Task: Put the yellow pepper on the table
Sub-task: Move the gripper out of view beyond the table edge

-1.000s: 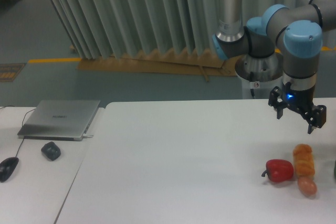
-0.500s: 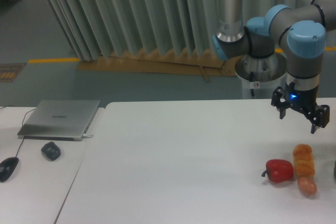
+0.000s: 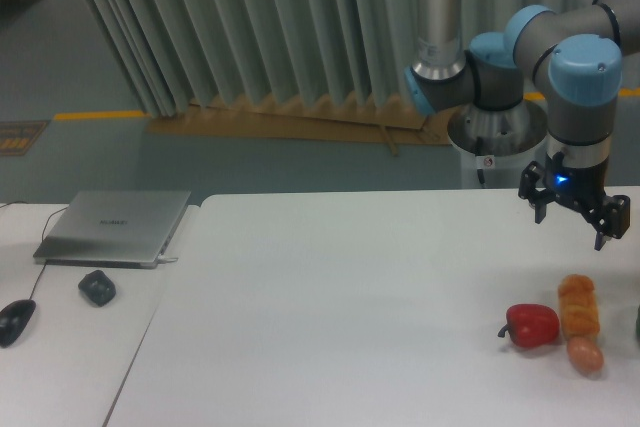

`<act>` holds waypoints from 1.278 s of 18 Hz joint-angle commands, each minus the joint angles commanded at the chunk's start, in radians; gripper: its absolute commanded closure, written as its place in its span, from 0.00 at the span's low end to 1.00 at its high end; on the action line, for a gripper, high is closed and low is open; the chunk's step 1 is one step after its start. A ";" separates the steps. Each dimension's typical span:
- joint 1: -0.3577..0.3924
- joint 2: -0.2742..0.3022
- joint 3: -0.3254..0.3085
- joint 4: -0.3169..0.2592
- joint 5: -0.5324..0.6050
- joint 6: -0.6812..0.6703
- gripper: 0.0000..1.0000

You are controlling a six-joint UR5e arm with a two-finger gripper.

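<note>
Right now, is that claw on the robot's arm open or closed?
Open. The gripper hangs above the table with its two fingers spread apart and nothing between them.

A robotics lab; industrial arm, vertical blinds, laptop on desk.

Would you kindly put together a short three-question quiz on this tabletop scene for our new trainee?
1. True or false: the hand is holding the red pepper.
2. Which object lies directly right of the red pepper: A) the laptop, B) the orange bread-like item, C) the mouse?
3. Is the yellow pepper visible anywhere on the table?

Key:
1. False; the hand hangs open above the table, with nothing between its fingers.
2. B.
3. No, it is not in view; only a dark object shows at the right edge, too cut off to identify.
</note>
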 joint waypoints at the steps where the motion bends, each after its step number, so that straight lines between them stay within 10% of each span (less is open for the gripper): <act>1: 0.000 0.000 0.000 0.000 0.000 -0.002 0.00; 7: 0.026 -0.002 0.006 0.005 0.005 0.018 0.00; 18: 0.250 -0.084 0.011 0.072 0.271 1.029 0.00; 23: 0.290 -0.173 0.014 0.233 0.445 1.399 0.00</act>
